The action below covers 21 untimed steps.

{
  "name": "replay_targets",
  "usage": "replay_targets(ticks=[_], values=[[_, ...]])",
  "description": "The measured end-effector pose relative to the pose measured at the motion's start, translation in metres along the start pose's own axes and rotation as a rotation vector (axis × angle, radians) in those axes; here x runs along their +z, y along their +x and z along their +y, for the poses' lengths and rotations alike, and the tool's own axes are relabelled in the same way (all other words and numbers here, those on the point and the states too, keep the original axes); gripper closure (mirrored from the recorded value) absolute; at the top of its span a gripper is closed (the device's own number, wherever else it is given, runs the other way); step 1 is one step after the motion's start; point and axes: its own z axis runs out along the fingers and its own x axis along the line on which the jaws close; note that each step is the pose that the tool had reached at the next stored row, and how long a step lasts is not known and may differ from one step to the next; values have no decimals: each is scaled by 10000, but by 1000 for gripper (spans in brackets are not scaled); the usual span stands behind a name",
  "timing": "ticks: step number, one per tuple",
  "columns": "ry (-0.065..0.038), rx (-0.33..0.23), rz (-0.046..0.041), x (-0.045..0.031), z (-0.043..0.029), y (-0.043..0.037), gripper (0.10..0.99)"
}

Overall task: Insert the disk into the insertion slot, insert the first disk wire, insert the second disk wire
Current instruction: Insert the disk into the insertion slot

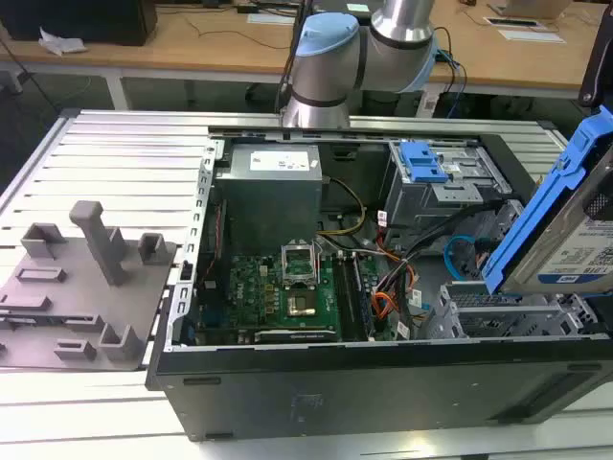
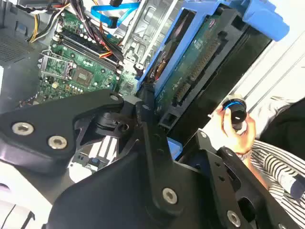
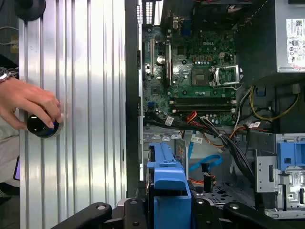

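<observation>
the disk [image 1: 575,235] hangs tilted in its blue carrier at the exterior view's right, over the insertion slot [image 1: 508,309] and not yet seated in it. in the second wrist view the gripper [image 2: 174,119] has its jaws clamped on the carrier's edges, with the disk between them. the second disk wire [image 1: 458,251] loops just beside the slot inside the computer case [image 1: 383,383]. a person's hand [image 3: 28,102] holds a black knob [image 3: 42,125] on the ribbed table [image 3: 90,71].
</observation>
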Motion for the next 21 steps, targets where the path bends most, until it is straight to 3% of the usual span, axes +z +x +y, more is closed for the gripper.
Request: replay_targets(ticks=[2,14,17,19,21], values=[[0,0,-2,92,-3,0,722],[-1,2,-3,249,-10,-5,722],[0,1,-1,249,-15,-114,722],[-1,0,6,248,-17,-267,722],[0,-1,2,256,-17,-304,722]])
